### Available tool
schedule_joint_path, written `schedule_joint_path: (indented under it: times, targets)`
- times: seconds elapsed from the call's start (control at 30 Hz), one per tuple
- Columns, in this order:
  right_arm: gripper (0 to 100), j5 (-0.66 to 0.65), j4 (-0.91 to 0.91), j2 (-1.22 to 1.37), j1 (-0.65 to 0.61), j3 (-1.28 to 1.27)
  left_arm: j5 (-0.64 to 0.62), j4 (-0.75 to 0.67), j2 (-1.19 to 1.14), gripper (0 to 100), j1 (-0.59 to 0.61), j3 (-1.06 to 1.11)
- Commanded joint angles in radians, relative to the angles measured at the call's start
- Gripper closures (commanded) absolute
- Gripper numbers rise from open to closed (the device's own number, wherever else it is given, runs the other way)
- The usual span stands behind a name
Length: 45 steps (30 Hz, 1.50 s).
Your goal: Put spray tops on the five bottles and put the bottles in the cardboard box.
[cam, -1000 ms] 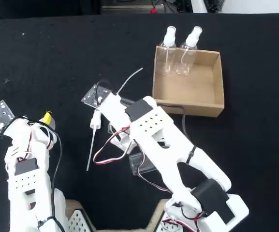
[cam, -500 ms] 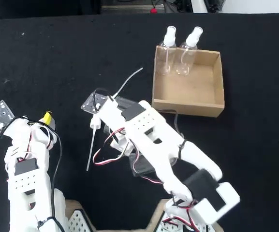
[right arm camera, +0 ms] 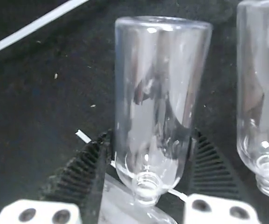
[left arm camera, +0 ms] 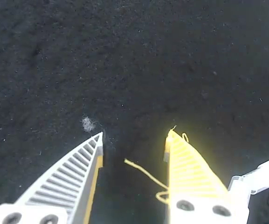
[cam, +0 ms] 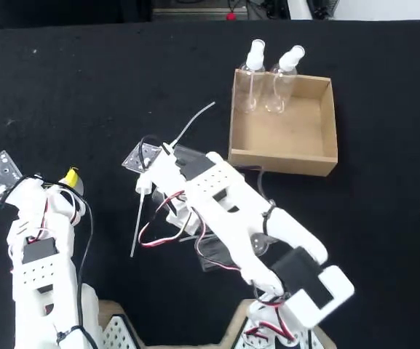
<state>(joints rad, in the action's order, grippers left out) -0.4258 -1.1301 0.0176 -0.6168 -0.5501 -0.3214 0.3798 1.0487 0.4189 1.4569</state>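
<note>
Hovering over the worktop near the middle of its left edge, the left claw has its fingers spread with nothing between them. A loose spray top lies toward the middle, its tube pointing at the front edge. Just beside it, the right claw straddles an uncapped clear bottle, with a second bare bottle alongside. Toward the far edge, right of middle, the cardboard box holds two capped bottles upright in its far-left corner.

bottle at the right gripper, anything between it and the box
Yes, another bare bottle. The bottle lies at the right gripper; it must clear the other bottle and the wall of the box, where two capped bottles stand at the far side.
</note>
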Motion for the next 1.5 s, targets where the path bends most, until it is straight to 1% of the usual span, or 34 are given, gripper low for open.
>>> schedule_joint_path:
  times: [0.0,0.07,0.2,0.27,0.37,0.47,0.5,0.57,0.6,0.63,0.73,0.87,0.97,1.03,1.13,1.33,1.43,1.47]
  targets:
    - [77.7,0.0,0.021,0.045,0.002,0.035,-0.008,-0.023,0.008,79,0.005,-0.047]
    - [80.8,0.005,0.015,0.036,0.003,0.048,-0.008,-0.023,0.008,79,0.005,-0.047]
    - [92.1,0.06,-0.051,-0.048,0.009,0.097,-0.006,-0.023,0.008,79,0.005,-0.047]
    - [93.0,0.061,-0.123,-0.119,0.032,0.131,-0.006,-0.023,0.008,79,0.005,-0.047]
    - [93.0,0.061,-0.252,-0.234,0.11,0.191,-0.006,-0.023,0.008,79,0.005,-0.047]
    - [93.0,0.057,-0.414,-0.323,0.239,0.269,-0.006,-0.023,0.008,79,0.005,-0.047]
    - [93.0,0.032,-0.468,-0.343,0.296,0.294,-0.006,-0.023,0.008,79,0.005,-0.047]
    - [93.1,-0.075,-0.575,-0.369,0.43,0.335,-0.006,-0.023,0.008,79,0.005,-0.047]
    - [93.1,-0.147,-0.626,-0.377,0.502,0.346,-0.006,-0.023,0.008,79,0.005,-0.047]
    - [93.1,-0.23,-0.638,-0.389,0.585,0.344,-0.006,-0.023,0.008,79,0.005,-0.047]
    - [93.1,-0.505,-0.609,-0.409,0.867,0.302,-0.008,-0.023,0.008,79,0.005,-0.047]
    - [93.1,-0.901,-0.529,-0.412,1.201,0.213,-0.008,-0.023,0.008,79,0.005,-0.047]
    - [93.1,-1.132,-0.436,-0.41,1.376,0.108,-0.009,-0.025,0.008,79,0.005,-0.047]
    - [93.1,-1.234,-0.358,-0.41,1.458,0.022,-0.009,-0.034,0.008,79,0.005,-0.045]
    - [93.1,-1.307,-0.204,-0.41,1.528,-0.101,-0.009,-0.054,0.008,79,0.005,-0.038]
    - [93.0,-1.309,0.092,-0.41,1.519,-0.326,-0.009,-0.051,0.006,79,0.005,-0.036]
    - [92.6,-1.263,0.123,-0.41,1.508,-0.349,-0.009,-0.051,0.006,79,0.005,-0.036]
    - [90.7,-1.243,0.121,-0.41,1.507,-0.34,-0.009,-0.051,0.006,79,0.005,-0.036]
